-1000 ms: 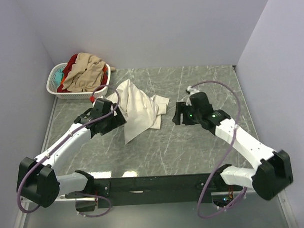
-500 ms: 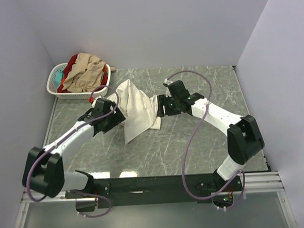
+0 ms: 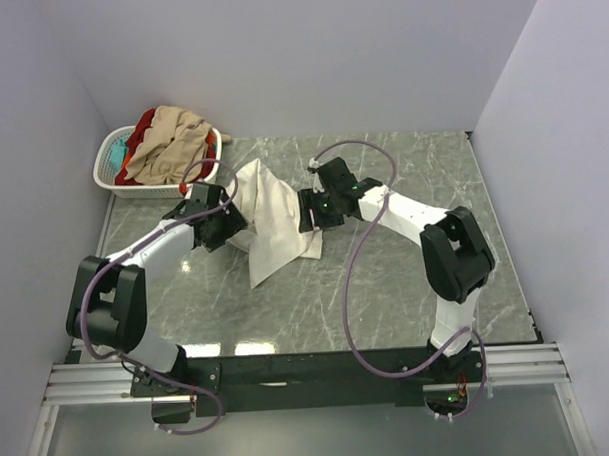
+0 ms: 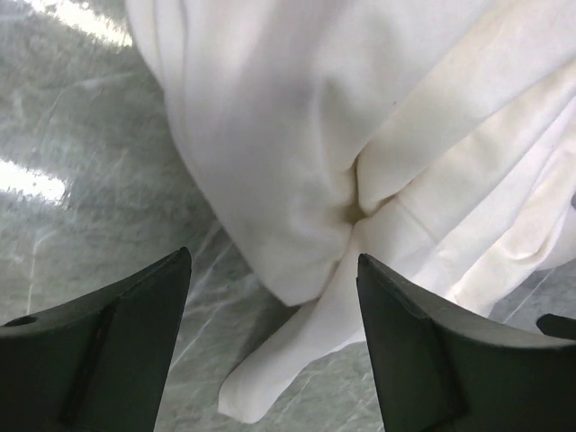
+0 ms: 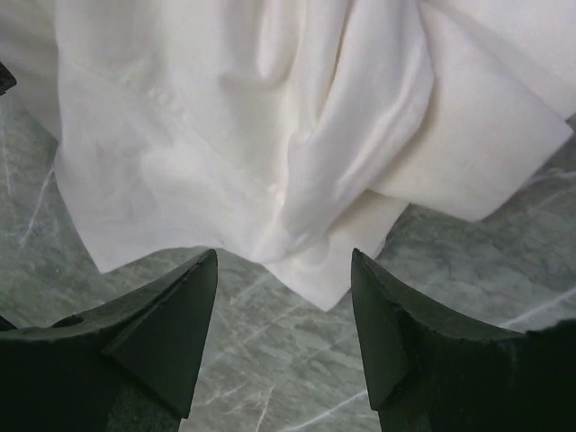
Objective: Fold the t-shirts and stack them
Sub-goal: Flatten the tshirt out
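A cream-white t-shirt point(image 3: 274, 214) lies crumpled in a heap on the marble table, left of centre. My left gripper point(image 3: 234, 228) is at its left edge and my right gripper point(image 3: 306, 210) at its right edge, facing each other across the cloth. In the left wrist view the left gripper point(image 4: 272, 261) stands open, with a rolled fold of the shirt point(image 4: 297, 135) reaching down between its fingers. My right gripper point(image 5: 283, 256) is open in the right wrist view, low over the table. A corner of the shirt point(image 5: 225, 117) lies just ahead, between its tips.
A white slotted basket point(image 3: 104, 167) sits at the back left corner, holding a tan shirt point(image 3: 166, 143), a red one point(image 3: 141, 127) and a bit of teal point(image 3: 117, 149). Walls close in on the table point(image 3: 407, 284) at left, back and right.
Both arms have closed in on the cream-white shirt: the right swung far left to its right edge, the left moved down to its left edge. Both sets of jaws narrowed a little.
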